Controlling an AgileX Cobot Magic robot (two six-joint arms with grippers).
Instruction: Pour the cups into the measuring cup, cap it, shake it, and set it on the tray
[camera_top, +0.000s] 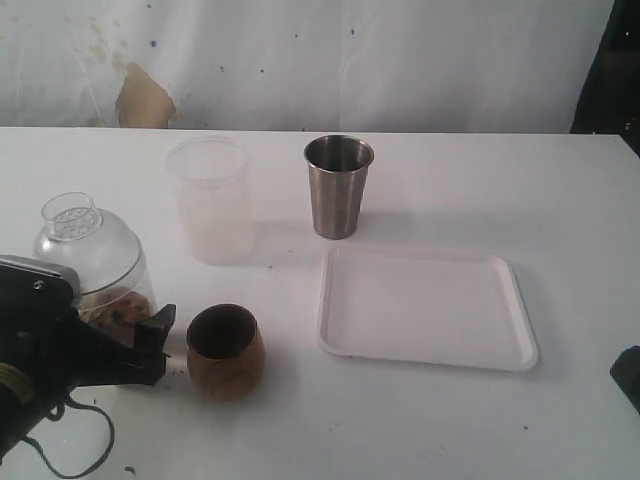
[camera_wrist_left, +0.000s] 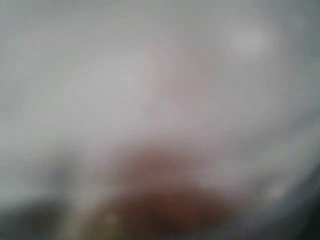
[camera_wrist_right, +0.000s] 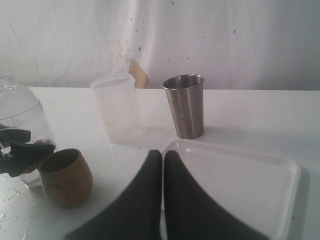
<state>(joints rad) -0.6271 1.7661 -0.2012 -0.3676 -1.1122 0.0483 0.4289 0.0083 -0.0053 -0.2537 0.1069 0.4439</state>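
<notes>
The clear measuring cup (camera_top: 92, 252) stands at the table's left with brown bits at its bottom; it also shows in the right wrist view (camera_wrist_right: 19, 111). My left gripper (camera_top: 120, 325) has its jaws wide on either side of its lower part; I cannot see whether they touch it, and the left wrist view is a blur. The brown wooden cup (camera_top: 225, 352) sits just right of that gripper. Farther back, the steel tumbler (camera_top: 338, 186) stands upright. The white tray (camera_top: 428, 350) lies bare at the right. My right gripper (camera_wrist_right: 163, 154) is shut and empty, held level with the tray ahead of it.
A frosted whitish plastic cup (camera_top: 211, 200) stands behind the wooden cup, left of the tumbler. A white backdrop with a tan patch (camera_top: 142, 98) closes off the far table edge. A dark cable (camera_top: 85, 455) trails under the left arm.
</notes>
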